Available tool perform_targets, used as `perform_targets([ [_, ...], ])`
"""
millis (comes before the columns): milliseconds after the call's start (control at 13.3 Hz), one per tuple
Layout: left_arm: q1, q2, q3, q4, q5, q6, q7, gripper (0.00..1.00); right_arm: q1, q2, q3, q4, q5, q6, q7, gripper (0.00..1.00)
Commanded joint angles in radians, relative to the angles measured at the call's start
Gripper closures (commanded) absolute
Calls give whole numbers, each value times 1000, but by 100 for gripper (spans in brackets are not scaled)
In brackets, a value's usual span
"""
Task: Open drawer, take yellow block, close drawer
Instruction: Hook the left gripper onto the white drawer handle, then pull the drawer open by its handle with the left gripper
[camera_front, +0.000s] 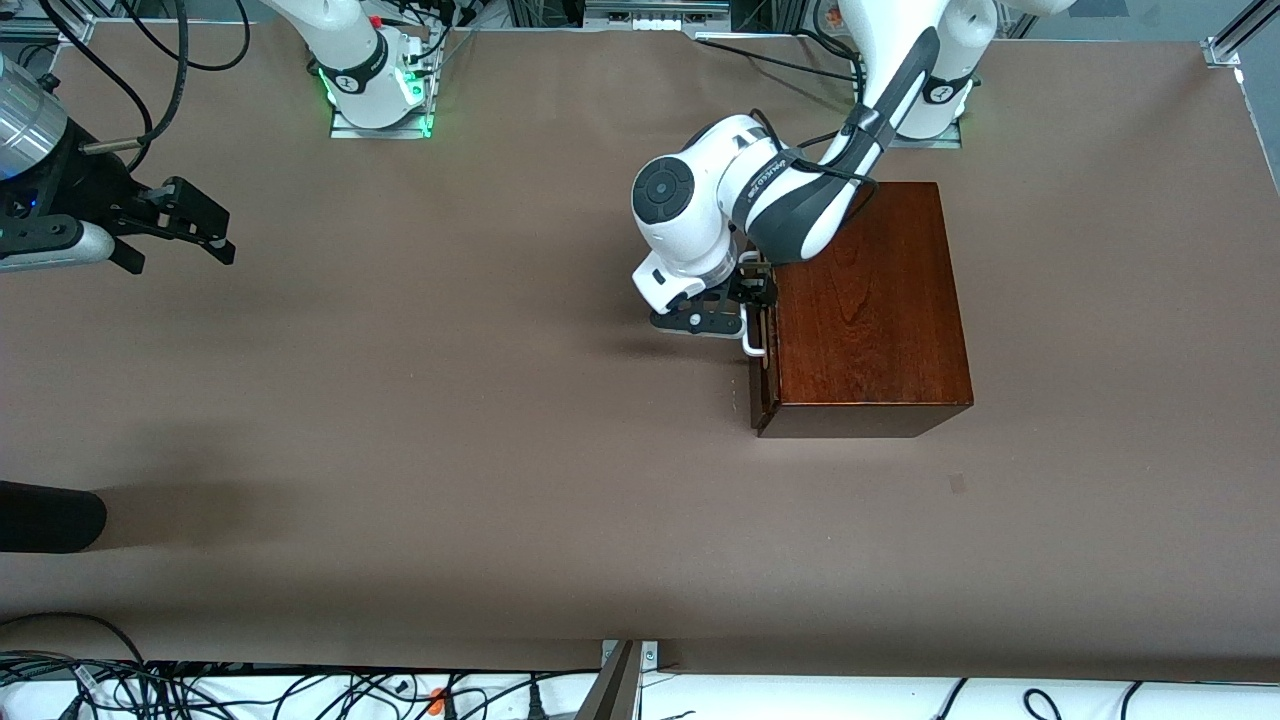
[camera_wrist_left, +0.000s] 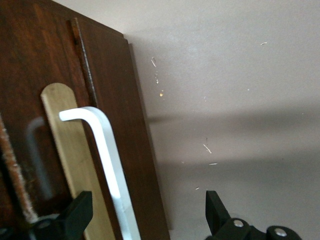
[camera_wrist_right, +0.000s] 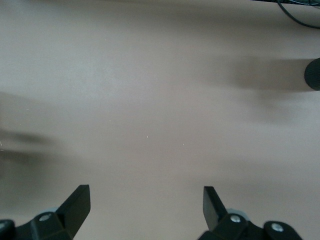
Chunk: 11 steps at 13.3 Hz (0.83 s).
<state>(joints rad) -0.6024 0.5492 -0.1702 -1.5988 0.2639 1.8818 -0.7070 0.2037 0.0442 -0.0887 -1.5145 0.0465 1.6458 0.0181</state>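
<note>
The wooden box (camera_front: 870, 300) sits on the brown table (camera_front: 400, 450) toward the left arm's end, close in front of the left arm's base. Its drawer (camera_front: 764, 385) looks shut or nearly so: only a thin seam shows along the dark front, which faces the right arm's end of the table. The white handle (camera_wrist_left: 107, 155) stands off the drawer front as a U-shaped bar, over a pale wood strip.

The left gripper (camera_front: 752, 300) is at the drawer front, level with the handle. In the left wrist view its fingers are spread apart, the bar lying between them and closer to one finger (camera_wrist_left: 77, 212); no contact is visible. Nothing is gripped yet.

The right gripper (camera_front: 195, 228) hangs over bare table at the right arm's end, well apart from the box, fingers open and empty. That arm waits.

The yellow block is not visible in any view; presumably it is inside the shut drawer.

Handling judgement: the handle appears rigid, smooth and probably slippery, so a grip across the middle of the bar, fingers square to it, seems safest against sliding toward a bend. The box looks solid and heavy enough that it may stay put under a straight pull away from its front; a slanted pull could bind the tray or skid the box on the table covering. The block should be light and stiff.
</note>
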Motion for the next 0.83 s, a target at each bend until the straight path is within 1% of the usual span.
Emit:
perform_targets([
  [0,-19,12,5,-27,26,45,-61,0,0,3,-2,11,-1,-1,-1,0],
  [376,-20,32,5,-26,26,66,-92,0,0,3,-2,13,-1,0,-1,0],
  [752,-60,49,-3,-3,8,163,-186,0,0,3,-2,13,-1,0,-1,0],
])
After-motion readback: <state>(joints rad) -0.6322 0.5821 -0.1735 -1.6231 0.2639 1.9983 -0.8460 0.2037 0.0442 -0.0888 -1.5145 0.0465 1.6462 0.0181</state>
